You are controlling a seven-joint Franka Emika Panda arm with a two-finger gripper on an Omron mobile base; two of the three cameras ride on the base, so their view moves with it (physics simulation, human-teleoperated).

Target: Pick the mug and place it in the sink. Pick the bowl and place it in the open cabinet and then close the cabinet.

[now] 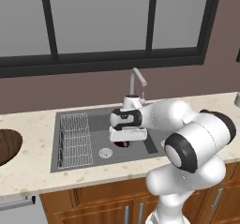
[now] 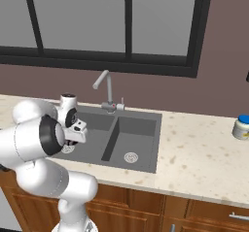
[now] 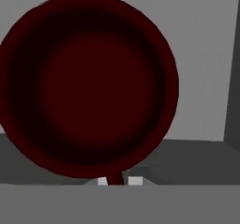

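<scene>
Sink [image 1: 84,158] below — claw [image 3: 116,180] clenched on mug [image 3: 86,85] handle, mouth facing cam.

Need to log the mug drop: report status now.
End effector shut on mug, low over left sink basin. Bowl waits on counter, far left. Nothing blocking.

window [image 1: 103,26] above ctr | jar, blue lid [image 2: 241,127] on ctr, far rt | ctr [image 2: 204,153] beige speckled

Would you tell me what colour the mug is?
Dark maroon, almost black inside; the mug shows best in the hand view.
</scene>
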